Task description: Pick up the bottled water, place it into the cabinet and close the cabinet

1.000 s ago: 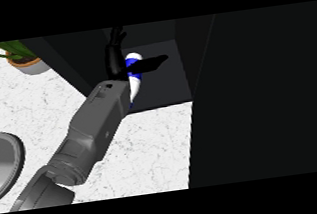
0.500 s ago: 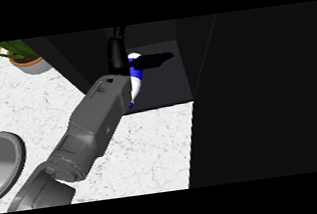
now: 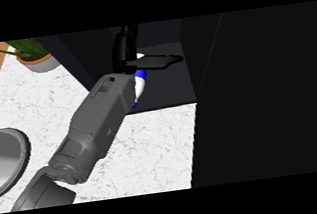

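Inside the dark cabinet, the left hand has let go of the blue-and-white bottled water

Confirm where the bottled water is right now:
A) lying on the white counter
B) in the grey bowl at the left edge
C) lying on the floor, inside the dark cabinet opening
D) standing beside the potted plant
C: the hand is open over the bottled water, which lies within the dark cabinet opening, on its floor.
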{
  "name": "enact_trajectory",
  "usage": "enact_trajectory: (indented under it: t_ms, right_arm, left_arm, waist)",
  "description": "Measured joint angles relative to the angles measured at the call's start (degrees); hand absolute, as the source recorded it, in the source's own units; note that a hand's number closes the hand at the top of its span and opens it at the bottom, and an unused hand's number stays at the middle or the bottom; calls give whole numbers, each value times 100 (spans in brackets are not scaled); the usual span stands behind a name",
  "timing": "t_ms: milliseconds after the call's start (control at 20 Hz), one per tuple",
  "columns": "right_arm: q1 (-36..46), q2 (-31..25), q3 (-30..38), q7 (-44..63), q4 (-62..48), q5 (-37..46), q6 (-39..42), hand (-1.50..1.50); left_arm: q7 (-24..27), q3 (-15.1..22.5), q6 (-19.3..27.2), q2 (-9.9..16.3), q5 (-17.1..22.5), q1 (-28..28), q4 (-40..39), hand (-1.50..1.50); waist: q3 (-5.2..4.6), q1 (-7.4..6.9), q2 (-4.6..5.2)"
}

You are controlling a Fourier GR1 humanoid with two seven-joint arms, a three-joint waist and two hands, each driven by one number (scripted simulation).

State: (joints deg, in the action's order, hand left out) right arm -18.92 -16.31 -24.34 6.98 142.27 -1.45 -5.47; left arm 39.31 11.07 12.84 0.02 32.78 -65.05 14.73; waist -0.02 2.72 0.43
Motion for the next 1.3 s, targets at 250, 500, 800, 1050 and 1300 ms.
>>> enact_trajectory:
  t_ms: [250,500,800,1050,1300]
  right_arm:
    - [-6,8,71,63,5,14,-3,-150]
    - [-44,11,-45,143,15,50,2,-150]
    - [70,-159,-214,173,8,142,53,150]
    - [289,-575,-366,537,6,189,343,150]
    - [521,-602,-845,1046,-8,198,470,150]
  left_arm:
    - [-279,260,-156,-2,282,476,812,-150]
    - [-573,727,58,0,385,1280,2004,150]
    - [-908,1062,230,167,234,2416,3406,150]
    - [-1110,1440,325,445,76,3454,4536,150]
    - [-1296,1702,490,929,-66,4601,5970,150]
  waist:
    - [1,-130,-54]
    - [2,-242,-92]
    - [1,-346,-110]
    - [0,-405,-119]
    - [-1,-416,-108]
